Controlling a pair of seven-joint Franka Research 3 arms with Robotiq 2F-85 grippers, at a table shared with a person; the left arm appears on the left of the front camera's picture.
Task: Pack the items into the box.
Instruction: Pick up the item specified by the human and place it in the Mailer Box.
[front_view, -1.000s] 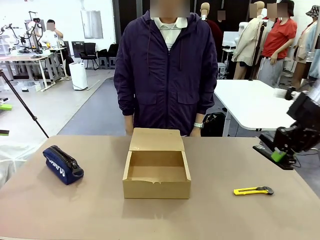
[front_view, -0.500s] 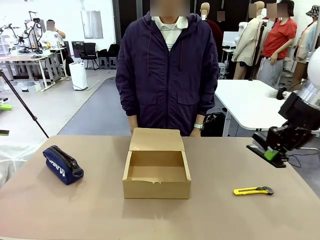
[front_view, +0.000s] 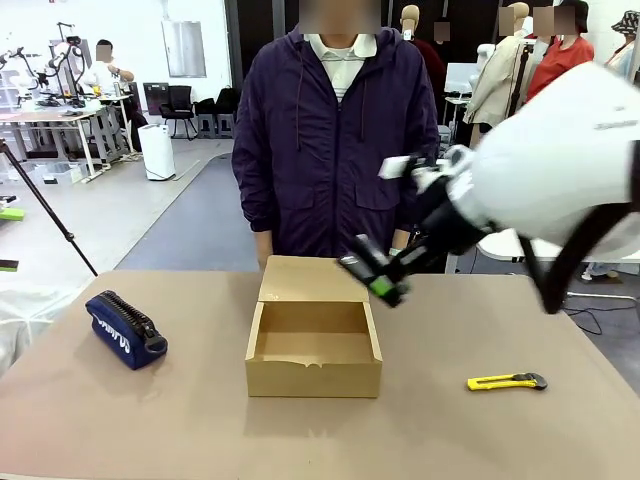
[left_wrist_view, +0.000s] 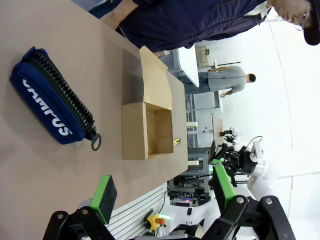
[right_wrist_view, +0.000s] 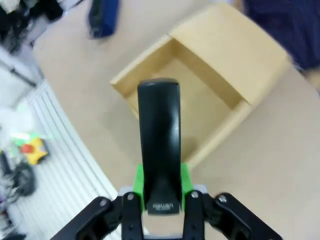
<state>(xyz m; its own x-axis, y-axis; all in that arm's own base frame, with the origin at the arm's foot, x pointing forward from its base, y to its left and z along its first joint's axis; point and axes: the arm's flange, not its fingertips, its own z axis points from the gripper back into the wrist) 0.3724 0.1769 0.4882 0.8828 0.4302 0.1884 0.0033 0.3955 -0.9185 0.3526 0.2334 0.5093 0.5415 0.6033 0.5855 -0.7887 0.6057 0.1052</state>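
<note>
left wrist view: left gripper (left_wrist_view: 165, 189) wide open, empty. front view: pouch (front_view: 125, 330) far left on the surface (front_view: 200, 430), box (front_view: 313, 378) in the middle, right gripper (right_wrist_view: 159, 199) clamped on the gadget (front_view: 362, 268) over its right rear corner, knife (front_view: 507, 381) right.

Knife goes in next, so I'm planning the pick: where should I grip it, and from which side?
Grip the knife midway along its yellow body, straight down from above. It lies flat on the table, lengthwise left to right in the front view, so close across its narrow width, near edge to far edge. It is probably too slim for a sideways approach.
</note>
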